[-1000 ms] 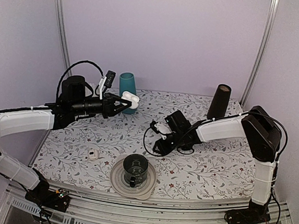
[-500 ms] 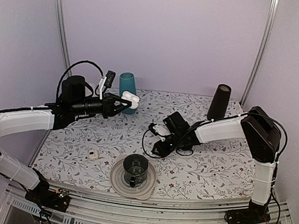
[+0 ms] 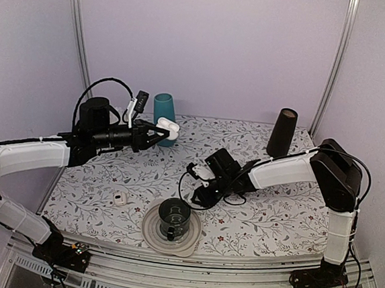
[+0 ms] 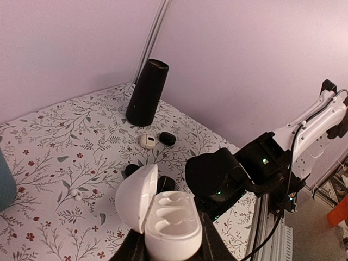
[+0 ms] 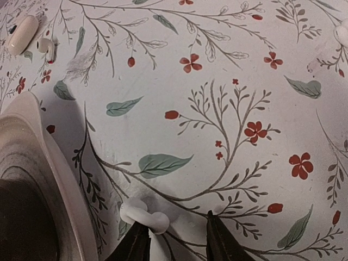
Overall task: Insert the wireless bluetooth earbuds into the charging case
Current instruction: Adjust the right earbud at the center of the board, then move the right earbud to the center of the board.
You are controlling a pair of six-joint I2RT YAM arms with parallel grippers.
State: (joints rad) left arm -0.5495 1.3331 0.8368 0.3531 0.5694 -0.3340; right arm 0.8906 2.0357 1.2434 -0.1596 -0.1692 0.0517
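My left gripper (image 3: 158,131) is held above the table's back left, shut on the white charging case (image 3: 167,127). The case's lid stands open and both of its sockets (image 4: 173,213) are bare. Down at the table beside the plate, my right gripper (image 3: 197,195) is open. In the right wrist view a white earbud (image 5: 144,215) lies on the cloth against the left fingertip (image 5: 136,239), with a wide gap to the other finger. A second white earbud (image 5: 48,48) lies farther off, beside a small white piece (image 5: 23,33).
A cream plate (image 3: 151,229) with a dark cup (image 3: 174,216) sits at the front centre, its rim (image 5: 41,174) close to my right gripper. A teal cup (image 3: 163,113) and a tall black cylinder (image 3: 282,133) stand at the back. Black oval objects (image 4: 166,182) lie mid-table.
My right gripper has moved toward the plate, still low over the table. The left arm has kept the open case still.
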